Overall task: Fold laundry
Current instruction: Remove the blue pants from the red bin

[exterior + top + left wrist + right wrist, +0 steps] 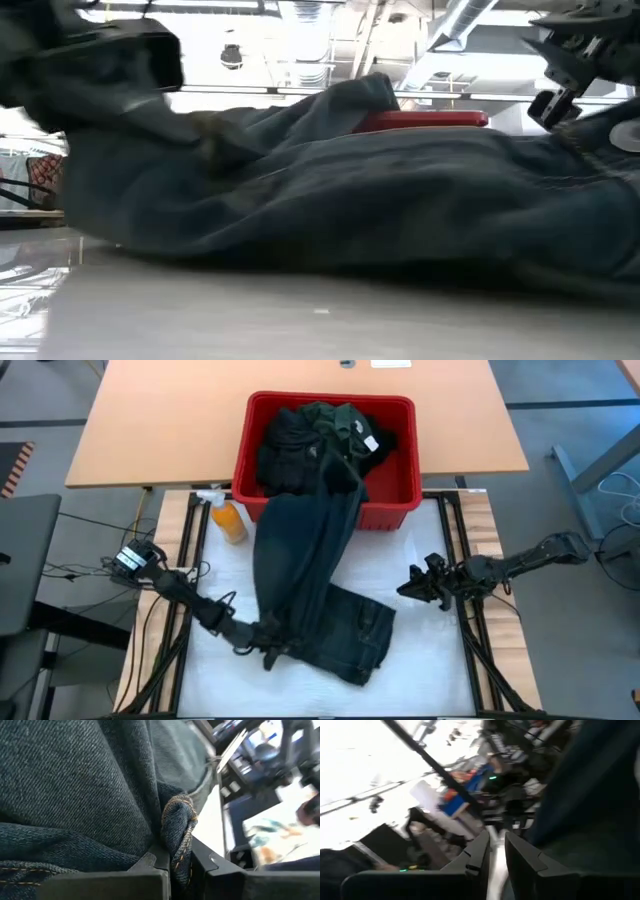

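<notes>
A pair of dark blue jeans (pixel 310 575) stretches from the red basket (pixel 400 515) down onto the white table top. One end hangs over the basket's near rim and the wider end (pixel 355 635) lies flat on the table. More dark garments (pixel 300 435) fill the basket, among them green cloth with a white label (pixel 368 443). My left gripper (pixel 270 645) is at the jeans' near left edge, shut on the denim. My right gripper (pixel 412 586) hovers right of the jeans, touching nothing, its fingers (pixel 480 852) a narrow gap apart. In the low view the jeans (pixel 350 200) fill the picture. My left gripper pinches a stitched, seamed edge of the jeans (pixel 181 832) between its two fingers (pixel 155 862); the denim is bunched into a fold of several layers there. The fingers come nearly level from the table's left. The jeans around the hold are lifted off the table.
An orange spray bottle (pixel 228 520) stands left of the basket at the white surface's far left corner. A wooden table (pixel 170 420) lies beyond the basket. Black frame rails (pixel 455 540) run along both sides of the white surface. Bare white surface (pixel 430 650) shows right of the jeans.
</notes>
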